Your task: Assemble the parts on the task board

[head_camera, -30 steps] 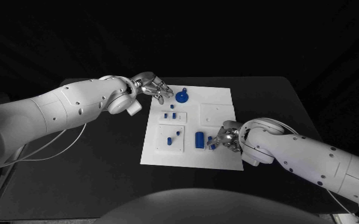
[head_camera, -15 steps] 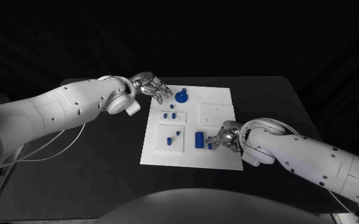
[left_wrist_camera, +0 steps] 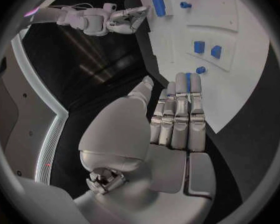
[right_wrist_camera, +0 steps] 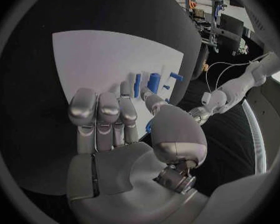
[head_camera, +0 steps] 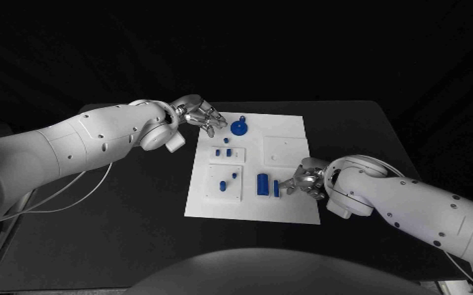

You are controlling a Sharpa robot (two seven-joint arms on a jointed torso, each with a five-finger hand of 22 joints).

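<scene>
White, the board [head_camera: 286,165] lies in the middle of the black table [head_camera: 128,199], with blue parts scattered over it. Taking the board's centre as the dial in the head view: a round part with a handle [head_camera: 240,128] sits at 11 o'clock near the far edge, a small stud [head_camera: 225,140] just nearer than it, a pair of small blocks [head_camera: 223,151] at 10 o'clock, two small pegs [head_camera: 229,179] at 8 o'clock, and an upright bar [head_camera: 262,184] at 5 o'clock.

The left hand [head_camera: 200,115] hovers at the board's far corner, at 11 o'clock, just beside the round part. In the left wrist view its fingers [left_wrist_camera: 177,117] lie straight and pressed side by side, the thumb alongside them, with nothing between them; they reach over the board's edge toward the stud [left_wrist_camera: 201,70].

The right hand [head_camera: 303,181] hovers over the board's right side, at 4 o'clock, just beside the bar. In the right wrist view its fingers [right_wrist_camera: 102,112] are curled together over the board [right_wrist_camera: 102,59], and a bit of blue [right_wrist_camera: 150,126] shows by the thumb; whether the hand pinches a part there I cannot tell. Beyond the fingertips the bar [right_wrist_camera: 154,82] stands with smaller parts on either side.
</scene>
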